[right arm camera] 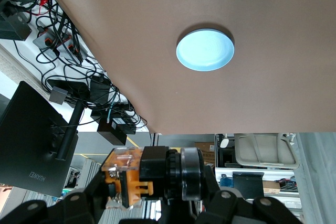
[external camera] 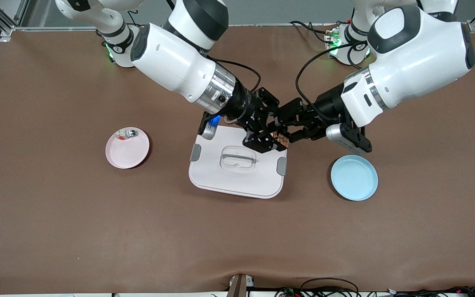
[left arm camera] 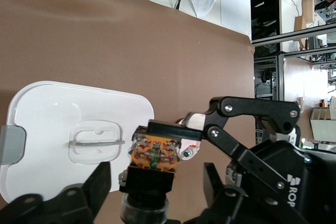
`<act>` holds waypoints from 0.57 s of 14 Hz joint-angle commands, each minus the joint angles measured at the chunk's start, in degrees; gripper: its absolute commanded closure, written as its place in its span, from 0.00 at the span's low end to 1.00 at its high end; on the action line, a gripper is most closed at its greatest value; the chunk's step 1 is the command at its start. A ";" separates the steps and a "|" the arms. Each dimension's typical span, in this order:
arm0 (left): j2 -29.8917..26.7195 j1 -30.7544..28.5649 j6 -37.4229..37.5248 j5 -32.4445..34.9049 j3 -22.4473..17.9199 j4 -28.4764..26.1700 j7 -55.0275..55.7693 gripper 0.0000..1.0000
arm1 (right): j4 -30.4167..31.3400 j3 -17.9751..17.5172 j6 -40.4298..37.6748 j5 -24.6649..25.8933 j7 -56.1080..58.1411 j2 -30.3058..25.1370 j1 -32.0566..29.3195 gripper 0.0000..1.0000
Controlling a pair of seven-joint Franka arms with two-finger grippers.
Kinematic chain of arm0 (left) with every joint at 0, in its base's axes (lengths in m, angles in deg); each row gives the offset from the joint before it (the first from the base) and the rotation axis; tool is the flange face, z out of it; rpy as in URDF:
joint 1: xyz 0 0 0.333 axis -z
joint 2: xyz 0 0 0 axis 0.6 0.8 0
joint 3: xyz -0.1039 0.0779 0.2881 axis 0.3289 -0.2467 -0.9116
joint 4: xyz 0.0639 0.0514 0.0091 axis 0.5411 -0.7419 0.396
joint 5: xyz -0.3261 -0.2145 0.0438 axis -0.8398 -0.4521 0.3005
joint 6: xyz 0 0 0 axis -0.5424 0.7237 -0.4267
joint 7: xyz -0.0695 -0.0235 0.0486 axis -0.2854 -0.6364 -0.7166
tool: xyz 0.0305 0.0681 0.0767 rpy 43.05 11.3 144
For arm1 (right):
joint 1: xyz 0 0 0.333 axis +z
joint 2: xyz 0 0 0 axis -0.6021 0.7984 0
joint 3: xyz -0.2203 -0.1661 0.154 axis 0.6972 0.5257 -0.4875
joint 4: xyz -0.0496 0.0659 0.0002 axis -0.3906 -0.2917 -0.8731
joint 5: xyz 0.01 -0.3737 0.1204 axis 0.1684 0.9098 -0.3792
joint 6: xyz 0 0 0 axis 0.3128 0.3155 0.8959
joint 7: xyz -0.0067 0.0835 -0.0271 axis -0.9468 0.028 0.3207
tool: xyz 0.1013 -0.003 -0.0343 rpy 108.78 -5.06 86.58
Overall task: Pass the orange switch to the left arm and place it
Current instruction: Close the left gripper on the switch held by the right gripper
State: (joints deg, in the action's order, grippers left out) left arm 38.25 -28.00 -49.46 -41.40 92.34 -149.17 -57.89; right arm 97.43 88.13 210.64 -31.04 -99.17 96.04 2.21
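Note:
The orange switch [external camera: 281,140], a black cylinder with an orange end, hangs in the air over the corner of the white box [external camera: 221,177] toward the left arm's end. My right gripper [external camera: 271,142] is shut on it, end to end, as the right wrist view shows [right arm camera: 152,174]. My left gripper [external camera: 285,131] is open, with one finger on each side of the switch's black body [left arm camera: 149,174] and a gap on both sides. The box lid and its clear handle show in the left wrist view [left arm camera: 47,114].
A pink plate [external camera: 127,154] with a small white-and-green part [external camera: 129,133] lies toward the right arm's end. A blue plate [external camera: 353,178] lies beside the box toward the left arm's end, also in the right wrist view [right arm camera: 205,50]. Brown table all round.

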 commanded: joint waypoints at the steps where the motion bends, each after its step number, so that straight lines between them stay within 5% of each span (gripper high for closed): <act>1: 0.88 0.36 -0.28 -0.20 0.17 1.34 0.28 0.36 | -2.84 0.33 0.34 -0.76 -1.35 1.62 0.59 1.00; 5: 1.67 0.89 -0.28 0.23 -0.01 1.26 -0.43 0.41 | -3.45 0.24 0.26 -0.85 -1.35 1.62 0.59 1.00; 8: 1.67 0.89 -0.28 2.08 0.08 1.34 -0.43 0.71 | -3.63 0.24 0.26 -0.85 -1.52 1.62 0.50 1.00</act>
State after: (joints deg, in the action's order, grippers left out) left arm 39.30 -27.41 -49.46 -40.65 92.33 -149.17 -58.25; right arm 96.62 88.15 210.71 -31.04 -99.45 96.14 2.27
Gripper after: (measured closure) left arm 0.471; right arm 0.273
